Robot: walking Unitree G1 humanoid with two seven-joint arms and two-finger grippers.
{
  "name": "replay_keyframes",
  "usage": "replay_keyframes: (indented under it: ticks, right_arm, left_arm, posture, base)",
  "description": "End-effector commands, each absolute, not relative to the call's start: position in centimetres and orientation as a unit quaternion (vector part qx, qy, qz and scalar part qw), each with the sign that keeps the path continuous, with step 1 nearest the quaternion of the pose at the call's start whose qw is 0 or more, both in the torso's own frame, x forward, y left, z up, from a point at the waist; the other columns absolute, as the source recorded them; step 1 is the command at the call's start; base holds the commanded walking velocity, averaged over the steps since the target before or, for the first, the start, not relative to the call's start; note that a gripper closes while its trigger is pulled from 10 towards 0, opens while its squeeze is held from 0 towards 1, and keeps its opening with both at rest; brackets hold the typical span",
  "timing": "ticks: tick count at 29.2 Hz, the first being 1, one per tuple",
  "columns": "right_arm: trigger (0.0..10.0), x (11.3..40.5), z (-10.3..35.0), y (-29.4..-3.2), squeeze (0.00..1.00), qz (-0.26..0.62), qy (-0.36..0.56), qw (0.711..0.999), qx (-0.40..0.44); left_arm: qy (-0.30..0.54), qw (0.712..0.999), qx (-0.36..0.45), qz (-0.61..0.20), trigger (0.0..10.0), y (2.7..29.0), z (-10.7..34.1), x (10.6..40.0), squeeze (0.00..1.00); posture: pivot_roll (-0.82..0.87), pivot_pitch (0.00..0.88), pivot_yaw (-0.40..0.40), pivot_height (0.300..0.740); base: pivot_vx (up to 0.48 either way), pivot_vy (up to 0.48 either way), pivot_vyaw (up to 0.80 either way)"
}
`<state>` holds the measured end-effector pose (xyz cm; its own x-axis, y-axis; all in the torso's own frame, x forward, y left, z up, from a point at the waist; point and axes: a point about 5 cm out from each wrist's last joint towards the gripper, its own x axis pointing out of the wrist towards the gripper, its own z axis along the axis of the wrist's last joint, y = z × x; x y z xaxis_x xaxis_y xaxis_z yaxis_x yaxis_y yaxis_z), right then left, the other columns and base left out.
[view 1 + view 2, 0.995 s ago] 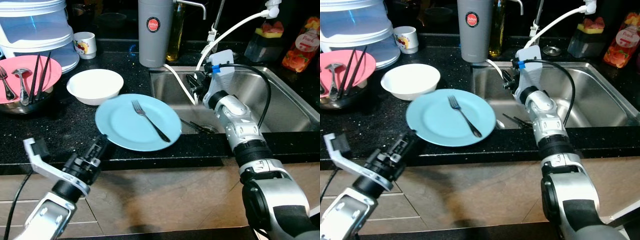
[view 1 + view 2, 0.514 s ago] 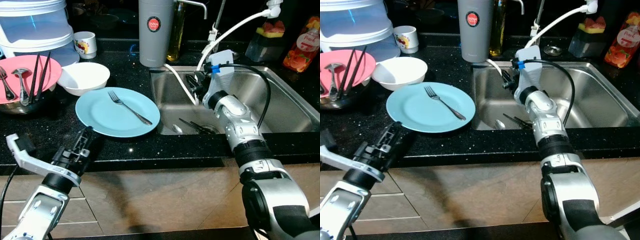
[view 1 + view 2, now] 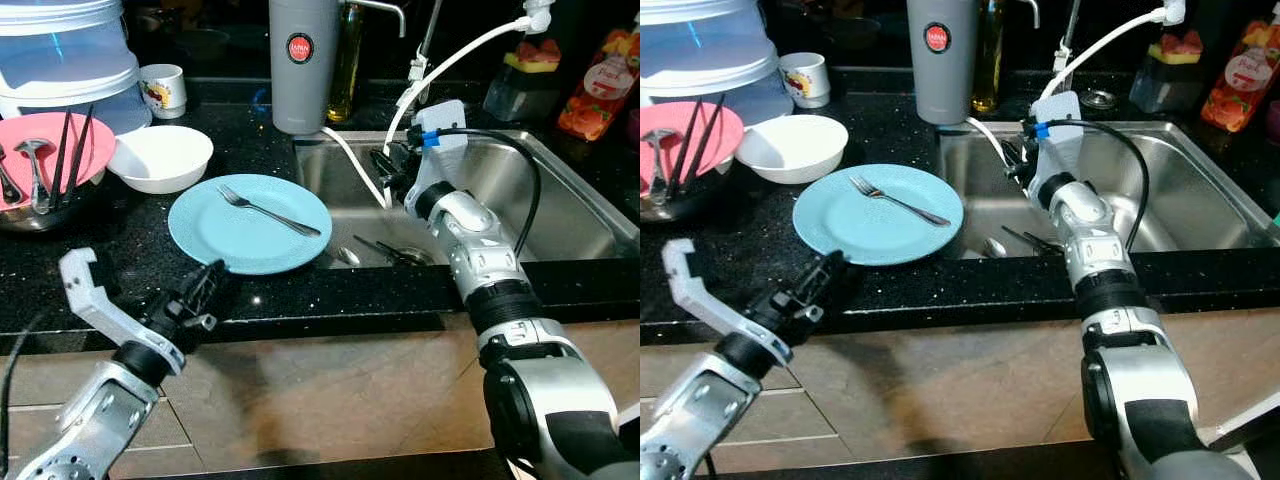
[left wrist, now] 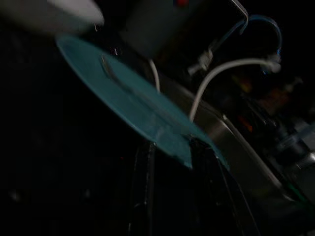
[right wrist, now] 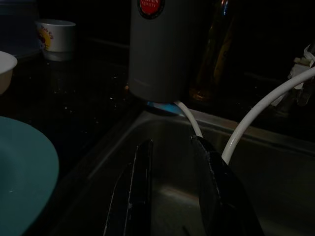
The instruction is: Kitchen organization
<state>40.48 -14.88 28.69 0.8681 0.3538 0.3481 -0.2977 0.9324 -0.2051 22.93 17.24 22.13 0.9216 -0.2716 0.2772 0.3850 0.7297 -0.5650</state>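
**Blue plate with fork at the sink's edge, left tool just before it**

The blue plate [image 3: 249, 222] is seen lying on the black desk [image 3: 120, 260], its right rim reaching the edge of the steel sink [image 3: 560, 190]. A fork [image 3: 265, 209] is laid across the plate, tines pointing to the left rear.

The left tool [image 3: 205, 283] is held low over the front edge of the desk, its black fingers pointed at the near rim of the plate. In the left wrist view the two fingers [image 4: 143, 182] are shown parted, with the plate's rim lying just past their tips; nothing is gripped, and whether the rim is touched cannot be told.

The right tool [image 3: 385, 172] is held above the sink near its left wall, beside a white hose [image 3: 455, 65]. In the right wrist view its fingers [image 5: 140, 182] are seen spread apart with nothing between them. Some cutlery [image 3: 385, 250] is seen on the sink floor below that arm.

A white bowl [image 3: 160, 158] is set just behind and left of the plate. Further left, a pink plate [image 3: 45, 145] carrying chopsticks and a spoon is rested on a metal bowl. A grey canister [image 3: 303, 62] and a small cup [image 3: 163, 88] are stood at the back of the desk.
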Motion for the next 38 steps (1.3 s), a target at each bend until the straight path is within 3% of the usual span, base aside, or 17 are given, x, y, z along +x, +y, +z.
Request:
replay_keyframes:
  ticks: [1,7,14,20,25,31,38]
  right_arm:
    - [10.0,40.4,28.3,-14.8,0.00,0.172,-0.192,0.964,-0.067]
    - [10.0,40.4,28.3,-14.7,0.00,0.177,-0.192,0.963,-0.066]
    - [10.0,40.3,28.1,-14.6,0.00,0.181,-0.192,0.962,-0.063]
    - [10.0,40.0,28.2,-15.2,0.00,0.153,-0.204,0.966,0.033]
    - [10.0,39.2,26.2,-16.0,0.00,0.090,-0.192,0.971,0.106]
    - [10.0,37.7,24.6,-16.1,0.00,0.070,-0.196,0.966,0.151]
    - [10.0,35.6,23.3,-14.1,0.00,0.100,-0.186,0.970,0.118]
  left_arm:
    - [-0.112,0.938,-0.290,-0.153,10.0,17.5,22.8,22.6,0.00]
    - [-0.152,0.948,-0.235,-0.151,10.0,17.4,23.7,21.6,0.00]
    - [-0.138,0.965,-0.181,-0.128,10.0,17.2,23.0,21.5,0.00]
    - [-0.166,0.982,-0.074,-0.059,10.0,17.7,24.1,23.5,0.00]
    - [-0.159,0.985,0.030,-0.066,10.0,17.6,24.8,24.8,0.00]
    - [-0.168,0.984,0.034,-0.052,10.0,17.8,25.3,26.5,0.00]
    - [-0.164,0.985,-0.003,-0.052,10.0,16.8,25.6,28.8,0.00]
  posture:
    - [0.09,0.088,0.001,0.740]
    - [0.09,0.088,0.003,0.740]
    - [0.09,0.086,0.004,0.740]
    - [0.08,0.068,-0.009,0.740]
    - [0.07,0.060,-0.002,0.740]
    - [0.06,0.055,0.002,0.740]
    - [0.04,0.066,0.014,0.740]
  base:
    - [0.000,0.000,0.00]
    - [0.000,0.000,0.00]
    - [0.000,0.000,0.00]
    - [0.000,0.000,0.00]
    - [0.000,0.000,0.00]
    - [0.000,0.000,0.00]
    - [0.000,0.000,0.00]
